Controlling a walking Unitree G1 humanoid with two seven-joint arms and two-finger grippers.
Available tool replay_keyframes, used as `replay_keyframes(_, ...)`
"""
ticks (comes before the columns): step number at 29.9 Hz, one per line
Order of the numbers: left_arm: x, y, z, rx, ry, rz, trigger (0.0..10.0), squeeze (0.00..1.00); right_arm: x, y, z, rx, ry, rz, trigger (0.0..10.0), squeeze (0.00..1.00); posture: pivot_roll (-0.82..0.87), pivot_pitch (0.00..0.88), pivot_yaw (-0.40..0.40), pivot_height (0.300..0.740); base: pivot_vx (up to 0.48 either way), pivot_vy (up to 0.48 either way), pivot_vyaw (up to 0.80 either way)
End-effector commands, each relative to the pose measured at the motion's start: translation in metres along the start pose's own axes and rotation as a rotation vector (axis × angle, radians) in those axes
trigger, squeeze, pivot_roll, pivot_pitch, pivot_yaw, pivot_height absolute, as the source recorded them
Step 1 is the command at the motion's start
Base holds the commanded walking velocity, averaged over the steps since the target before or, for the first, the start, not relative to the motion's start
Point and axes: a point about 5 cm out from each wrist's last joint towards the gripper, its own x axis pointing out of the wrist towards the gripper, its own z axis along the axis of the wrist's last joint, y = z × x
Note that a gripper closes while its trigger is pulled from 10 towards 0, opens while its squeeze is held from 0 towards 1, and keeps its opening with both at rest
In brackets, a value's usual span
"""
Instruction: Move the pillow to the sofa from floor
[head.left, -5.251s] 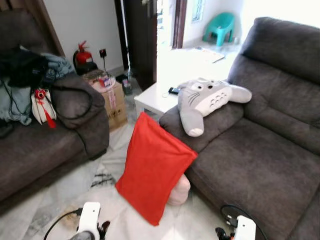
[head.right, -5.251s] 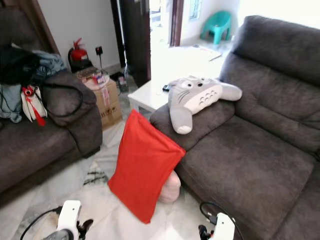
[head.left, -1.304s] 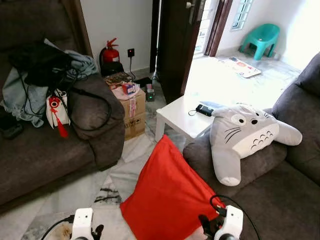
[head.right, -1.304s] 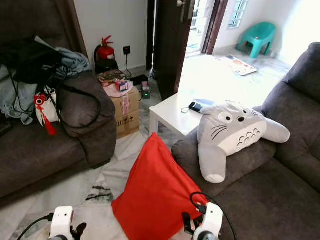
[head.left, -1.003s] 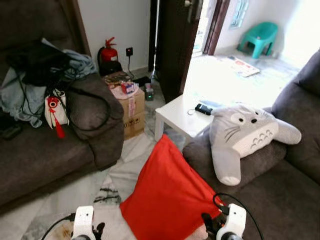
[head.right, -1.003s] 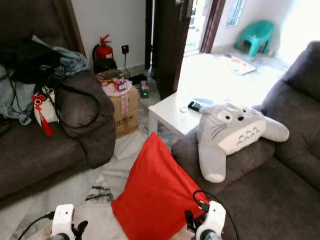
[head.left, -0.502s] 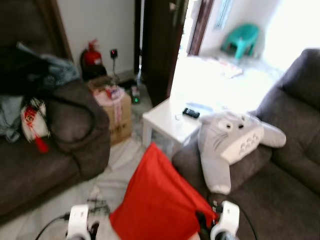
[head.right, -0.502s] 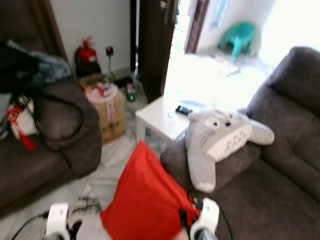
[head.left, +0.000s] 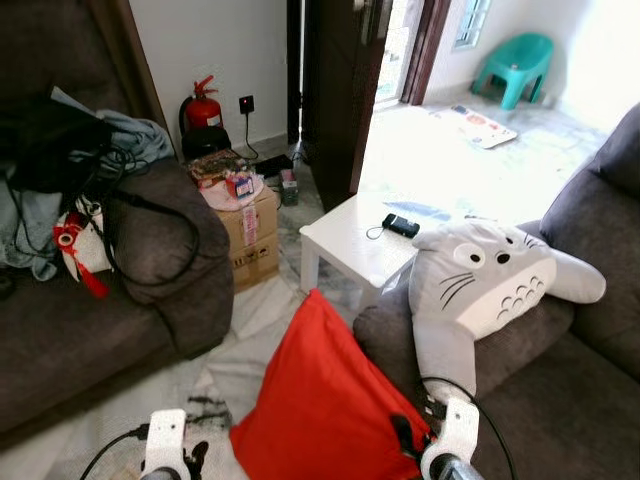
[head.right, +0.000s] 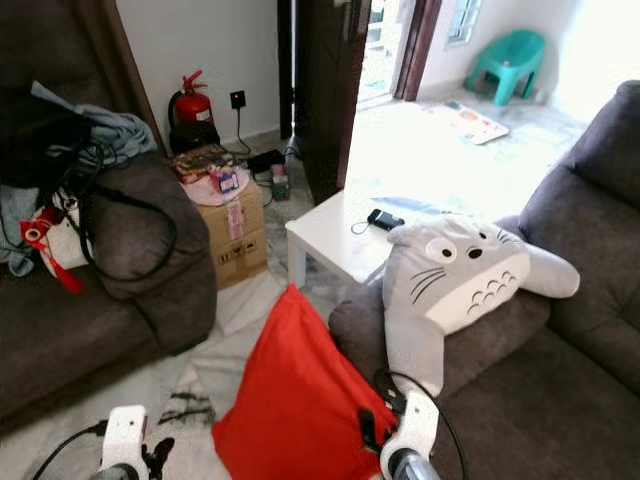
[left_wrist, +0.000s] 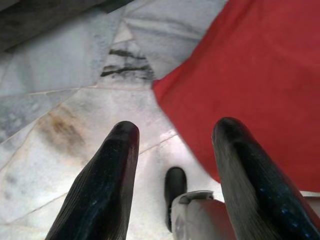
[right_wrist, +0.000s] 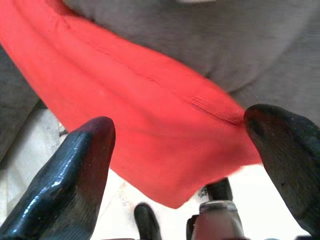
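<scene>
Leaning against sofa (head.left: 560, 400), red pillow (head.left: 330, 410) stood nearest right gripper (right_wrist: 185, 165). Fingers wide, straddled its edge. Left gripper (left_wrist: 172, 170) spread too, beside corner.

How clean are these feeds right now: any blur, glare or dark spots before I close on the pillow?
Both eye views are sharp, but daylight through the doorway washes out the floor beyond and the upper right corner. Left wrist view: crisp, evenly lit red pillow and marble floor. Right wrist view: pillow well lit, fingers close and slightly soft.

The right end effector (right_wrist: 180, 145) now sits closer to the red pillow (head.left: 330, 400), its open fingers straddling the pillow's corner beside the sofa (head.left: 560, 400).
</scene>
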Motion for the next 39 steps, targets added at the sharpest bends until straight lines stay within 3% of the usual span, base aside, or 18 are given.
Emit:
replay_keyframes(1, 0.000, -0.001, -0.002, -0.007, 0.009, -0.006, 10.0, 0.00, 0.000, -0.003, 0.004, 0.010, -0.014, -0.009, 10.0, 0.00, 0.09, 0.000, -0.056, 0.740, 0.000, 0.000, 0.00)
replay_keyframes(6, 0.000, -0.001, -0.001, -0.014, -0.001, -0.010, 10.0, 0.00, 0.001, -0.003, 0.011, 0.006, -0.030, -0.004, 10.0, 0.00, 0.10, 0.000, -0.059, 0.740, 0.000, 0.000, 0.00)
replay_keyframes(9, 0.001, -0.003, 0.007, -0.015, -0.045, -0.011, 10.0, 0.00, 0.004, 0.002, 0.026, 0.007, -0.106, 0.027, 10.0, 0.00, 0.09, 0.000, -0.058, 0.740, 0.000, 0.000, 0.00)
replay_keyframes(15, 0.002, 0.001, 0.022, 0.001, -0.140, 0.059, 10.0, 0.00, 0.004, 0.002, 0.026, -0.011, -0.105, 0.016, 10.0, 0.00, 0.09, 0.000, -0.057, 0.740, 0.000, 0.000, 0.00)
replay_keyframes(16, 0.002, 0.006, 0.031, 0.013, -0.181, 0.095, 10.0, 0.00, 0.003, 0.000, 0.028, -0.046, -0.119, -0.006, 10.0, 0.00, 0.10, 0.000, -0.060, 0.740, 0.000, 0.000, 0.00)
replay_keyframes(19, 0.002, 0.007, 0.062, 0.032, -0.338, 0.098, 10.0, 0.00, 0.003, 0.003, 0.051, -0.037, -0.263, 0.033, 10.0, 0.00, 0.10, 0.001, -0.057, 0.740, 0.000, 0.000, 0.00)
replay_keyframes(20, 0.002, 0.007, 0.062, 0.032, -0.338, 0.098, 10.0, 0.00, 0.003, 0.003, 0.051, -0.037, -0.263, 0.033, 10.0, 0.00, 0.10, 0.001, -0.057, 0.740, 0.000, 0.000, 0.00)
replay_keyframes(21, -0.001, 0.008, 0.081, 0.077, -0.439, 0.120, 10.0, 0.00, 0.002, 0.005, 0.064, -0.080, -0.334, 0.048, 10.0, 0.00, 0.09, 0.000, -0.054, 0.740, 0.000, 0.000, 0.00)
replay_keyframes(23, -0.004, 0.009, 0.095, 0.117, -0.522, 0.140, 10.0, 0.00, 0.001, 0.006, 0.073, -0.121, -0.383, 0.058, 10.0, 0.00, 0.09, 0.000, -0.052, 0.740, 0.000, 0.000, 0.00)
replay_keyframes(25, -0.016, 0.004, 0.122, 0.119, -0.702, 0.154, 10.0, 0.00, -0.007, 0.006, 0.096, -0.116, -0.542, 0.083, 10.0, 0.00, 0.10, 0.000, -0.050, 0.740, 0.000, 0.000, 0.00)
replay_keyframes(33, -0.039, -0.008, 0.140, 0.156, -0.899, 0.154, 10.0, 0.00, -0.022, 0.003, 0.100, -0.174, -0.675, 0.083, 10.0, 0.00, 0.10, 0.000, -0.049, 0.740, 0.000, 0.000, 0.00)
replay_keyframes(39, -0.042, -0.011, 0.140, 0.154, -0.899, 0.153, 10.0, 0.00, -0.024, 0.005, 0.086, -0.196, -0.649, 0.097, 10.0, 0.00, 0.10, 0.000, -0.050, 0.740, 0.000, 0.000, 0.00)
